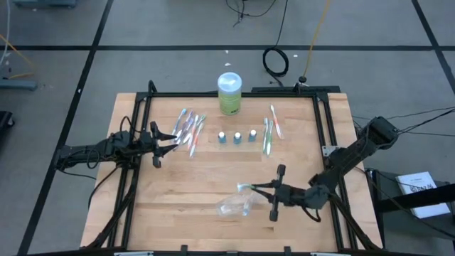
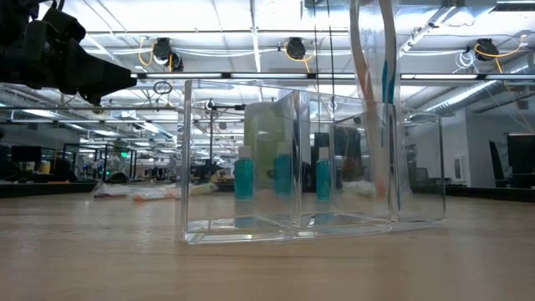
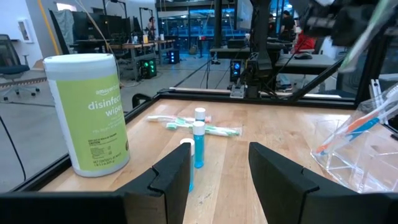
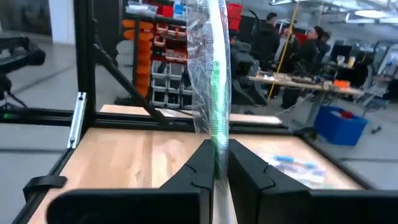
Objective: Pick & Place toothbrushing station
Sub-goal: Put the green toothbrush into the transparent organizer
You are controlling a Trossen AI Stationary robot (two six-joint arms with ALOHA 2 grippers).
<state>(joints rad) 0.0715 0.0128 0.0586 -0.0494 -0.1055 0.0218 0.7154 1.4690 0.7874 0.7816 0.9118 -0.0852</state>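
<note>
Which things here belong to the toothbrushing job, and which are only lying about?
Job: clear organizer; wrapped green toothbrush in the shut right gripper; toothbrush pile at the open left gripper; three toothbrushes; three tubes.

Lying about: disinfecting wipes canister.

On the counter (image 1: 178, 192) the wipes canister (image 1: 229, 93) stands at the far edge, in the middle. Just in front of it, three tubes (image 1: 237, 136) stand in a row. A pile of toothbrushes (image 1: 188, 130) lies to their left, a smaller group of toothbrushes (image 1: 271, 131) to their right. The clear organizer (image 1: 234, 205) sits near the front edge, right of centre.
</note>
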